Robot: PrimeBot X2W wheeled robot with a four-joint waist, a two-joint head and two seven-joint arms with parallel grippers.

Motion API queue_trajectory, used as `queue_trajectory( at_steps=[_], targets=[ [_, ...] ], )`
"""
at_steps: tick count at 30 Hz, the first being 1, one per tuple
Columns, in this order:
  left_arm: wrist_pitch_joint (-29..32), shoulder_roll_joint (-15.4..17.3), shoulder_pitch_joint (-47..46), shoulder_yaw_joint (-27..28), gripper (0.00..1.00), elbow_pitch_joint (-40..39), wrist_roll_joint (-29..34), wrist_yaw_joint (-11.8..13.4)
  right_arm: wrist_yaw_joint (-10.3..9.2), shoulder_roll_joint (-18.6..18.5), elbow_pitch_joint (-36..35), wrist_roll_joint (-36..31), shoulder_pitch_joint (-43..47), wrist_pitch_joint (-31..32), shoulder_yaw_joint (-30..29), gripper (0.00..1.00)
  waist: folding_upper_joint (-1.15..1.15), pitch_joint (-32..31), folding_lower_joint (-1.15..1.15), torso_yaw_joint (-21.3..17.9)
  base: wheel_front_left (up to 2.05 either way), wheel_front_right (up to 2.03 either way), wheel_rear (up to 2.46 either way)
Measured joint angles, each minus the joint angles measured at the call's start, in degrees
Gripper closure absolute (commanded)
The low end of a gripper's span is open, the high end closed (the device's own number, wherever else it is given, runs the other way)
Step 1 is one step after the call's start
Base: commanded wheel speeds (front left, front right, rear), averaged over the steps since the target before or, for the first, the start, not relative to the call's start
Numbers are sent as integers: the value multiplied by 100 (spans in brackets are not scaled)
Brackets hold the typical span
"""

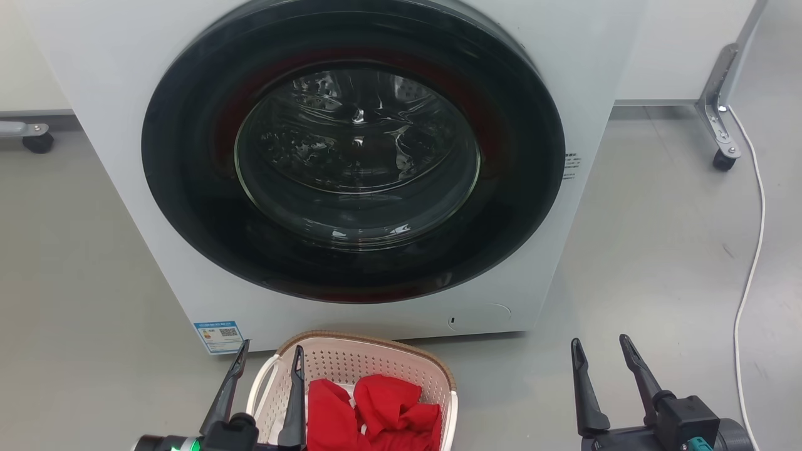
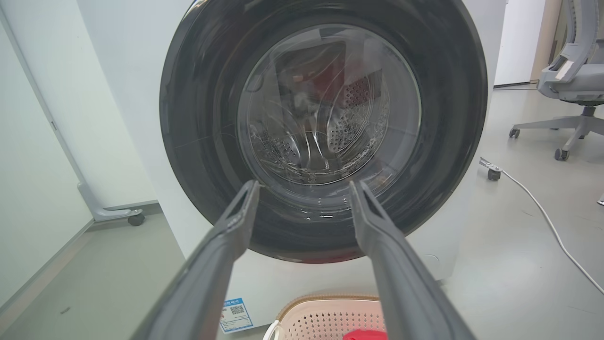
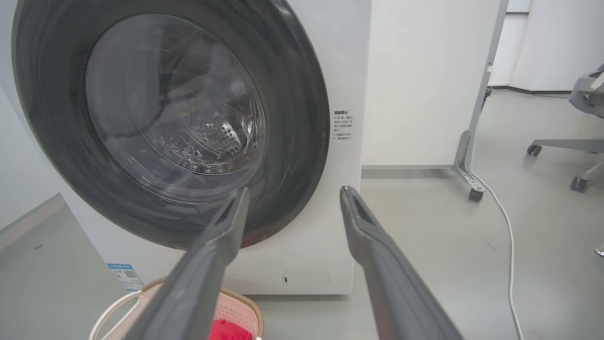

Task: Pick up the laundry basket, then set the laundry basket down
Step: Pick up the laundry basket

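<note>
Your left gripper (image 1: pixel 272 347) stood wide open and empty by the perforated cream plastic laundry basket (image 1: pixel 351 364) with its brown woven-look rim; your right gripper (image 1: pixel 599 341) gaped empty too.

Open grey floor (image 1: pixel 658 263) lies to the right of the laundry basket (image 1: pixel 369 342), under our spread right gripper (image 1: pixel 600 342), and only a white cable (image 1: pixel 755 250) runs across it farther right. Ahead, the washing machine (image 1: pixel 125 163) walls off the way just behind the basket's far rim. Red cloth (image 1: pixel 376 407) takes up the basket's inside, and our open left gripper (image 1: pixel 272 346) frames its left handle (image 1: pixel 258 382) in the head view.
</note>
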Motion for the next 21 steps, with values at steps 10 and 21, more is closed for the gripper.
queue_trajectory(
  at_steps=[10,21],
  targets=[
    [0,-3,81,10,0,-2,0,1,23,10,-20,-4,24,0,-31,0,0,20,0,3,0,0,0],
    [0,-3,-29,101,0,-85,0,1,112,4,-256,7,-94,-1,-193,0,0,453,0,-7,0,0,0]
  ],
)
